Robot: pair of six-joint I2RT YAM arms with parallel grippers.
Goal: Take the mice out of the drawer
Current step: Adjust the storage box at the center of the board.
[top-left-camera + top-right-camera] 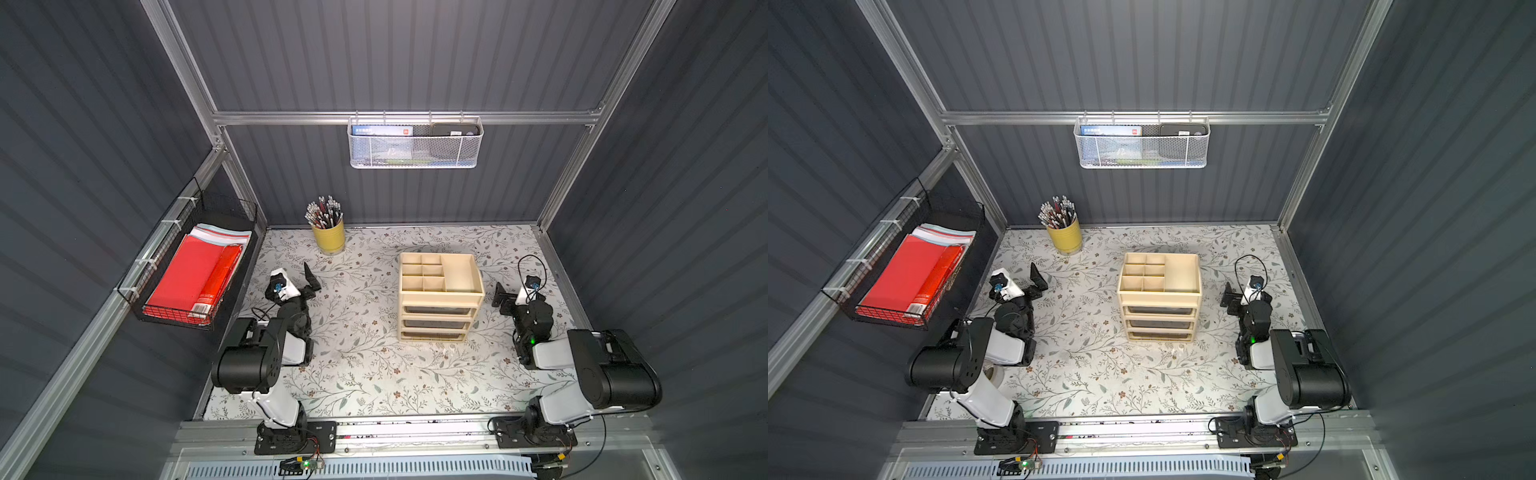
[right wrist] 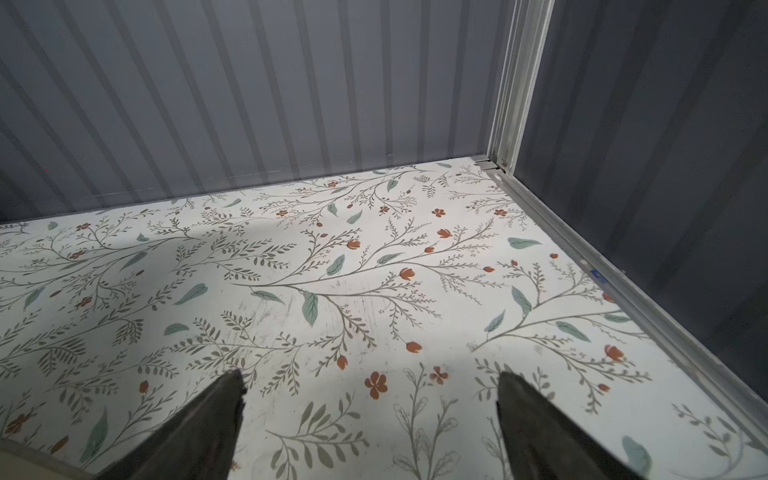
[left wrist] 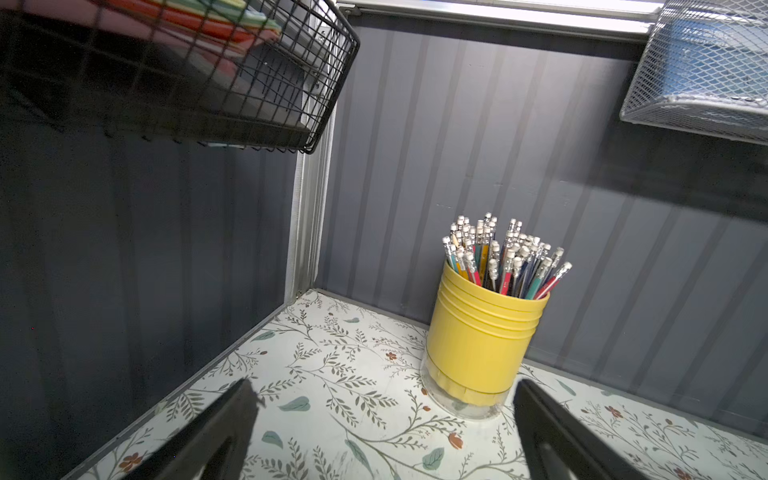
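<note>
Top views, step in hand: judged as the very start. All three drawers of the beige drawer unit look shut, and no mouse lies out on the floral table.
Next move: one gripper probably has to come round to the unit's front, catch a drawer front and pull it toward the arm bases. The unit looks light, so the other arm may need to brace it against sliding.
Black wire basket: hangs on the left wall with red folders inside. It plays no part in the job.
Left gripper: jaws spread wide with nothing between them. It sits near the left wall, well apart from the drawer unit. Its wrist camera faces the back corner, not the drawers.
Yellow pencil cup: stands at the back, between the left gripper and the unit and clear of both.
Drawer unit: mid-table between the two grippers. It has a divided tray on top and three drawers stacked beneath, fronts toward the arm bases.
Mice: none can be seen. Dark shapes show dimly behind the drawer fronts, but which drawer holds the mice cannot be told.
Right gripper: jaws wide and empty, near the unit's right side and not touching it. Its wrist view shows only bare table and the far corner.
</note>
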